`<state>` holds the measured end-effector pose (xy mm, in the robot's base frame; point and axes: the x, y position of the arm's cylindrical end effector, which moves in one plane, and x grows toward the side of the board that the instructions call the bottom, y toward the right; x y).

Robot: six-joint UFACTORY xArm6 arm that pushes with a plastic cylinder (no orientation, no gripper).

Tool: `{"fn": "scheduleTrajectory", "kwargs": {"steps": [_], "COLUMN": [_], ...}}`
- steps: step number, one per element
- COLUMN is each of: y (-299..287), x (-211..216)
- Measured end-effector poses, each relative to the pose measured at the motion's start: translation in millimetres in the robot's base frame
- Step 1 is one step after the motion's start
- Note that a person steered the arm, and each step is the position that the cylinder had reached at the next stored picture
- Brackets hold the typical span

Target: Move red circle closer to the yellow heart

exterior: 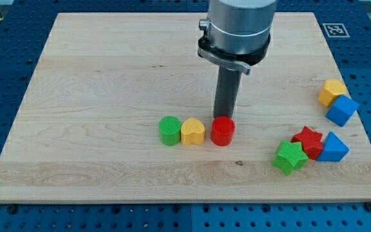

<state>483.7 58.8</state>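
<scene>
Red circle (pixel 222 131) lies just right of the yellow heart (pixel 192 131), nearly touching; my clawless tip (pixel 223 117) stands just behind it, so I judge little remains.

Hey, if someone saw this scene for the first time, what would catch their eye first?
Probably the dark rod coming down mid-board, my tip right behind the red round block. Just to that block's left sit the yellow heart-shaped block and the green round block in a row.

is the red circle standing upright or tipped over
Upright: the red circle shows its flat round top, beside the yellow heart. My tip is hidden behind it.
</scene>
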Motion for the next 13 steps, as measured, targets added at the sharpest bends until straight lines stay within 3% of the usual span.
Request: {"fn": "scheduleTrajectory", "kwargs": {"steps": [6, 8, 13], "y": [70, 93, 88], "x": [-1, 18, 40]}}
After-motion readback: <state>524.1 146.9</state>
